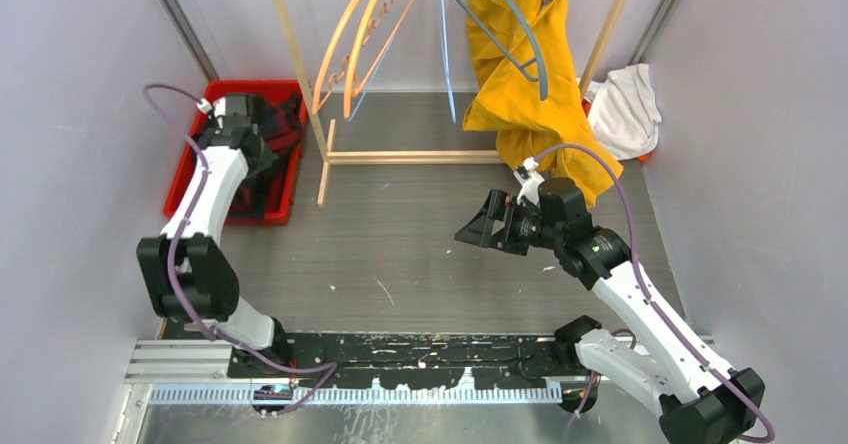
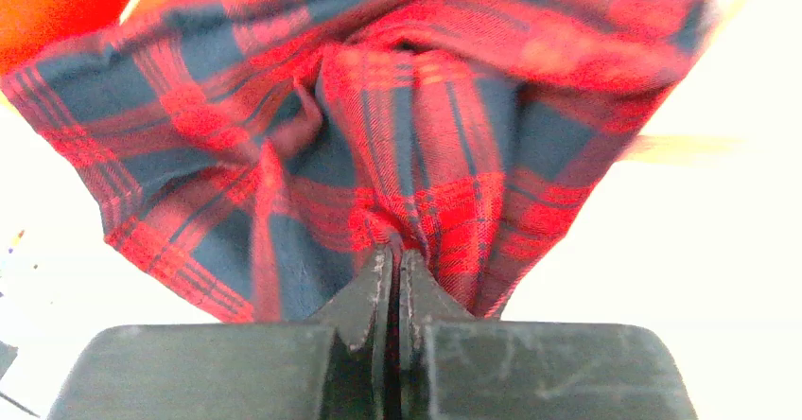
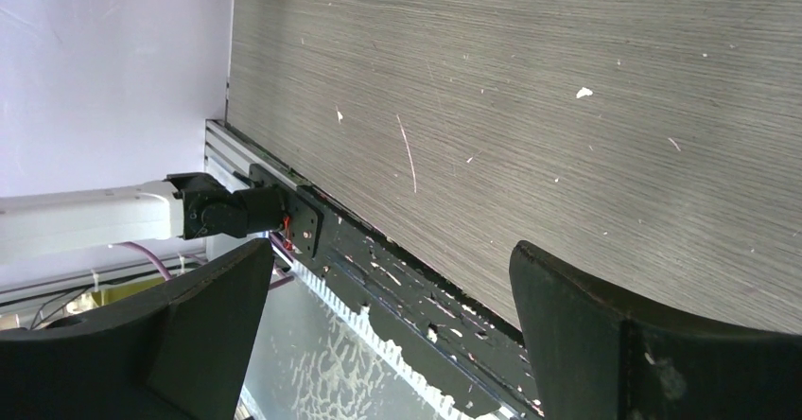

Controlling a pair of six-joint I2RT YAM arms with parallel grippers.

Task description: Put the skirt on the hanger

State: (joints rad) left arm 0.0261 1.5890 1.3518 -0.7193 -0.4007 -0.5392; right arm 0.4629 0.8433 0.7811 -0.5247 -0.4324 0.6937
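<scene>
The red and navy plaid skirt [image 1: 275,149] lies bunched in the red bin [image 1: 190,159] at the far left. My left gripper [image 1: 262,132] is over the bin and shut on a fold of the skirt [image 2: 397,155]; the cloth hangs from the closed fingertips [image 2: 378,269] in the left wrist view. Several empty hangers, orange [image 1: 345,49] and blue [image 1: 520,39], hang from the wooden rack at the back. My right gripper [image 1: 478,229] is open and empty, hovering over the middle of the table, fingers [image 3: 586,335] wide apart.
A yellow garment [image 1: 525,84] hangs on the rack [image 1: 400,156] at the back right. A white cloth [image 1: 625,109] lies in a bin at the far right. The rack's wooden base bar crosses the table behind the right gripper.
</scene>
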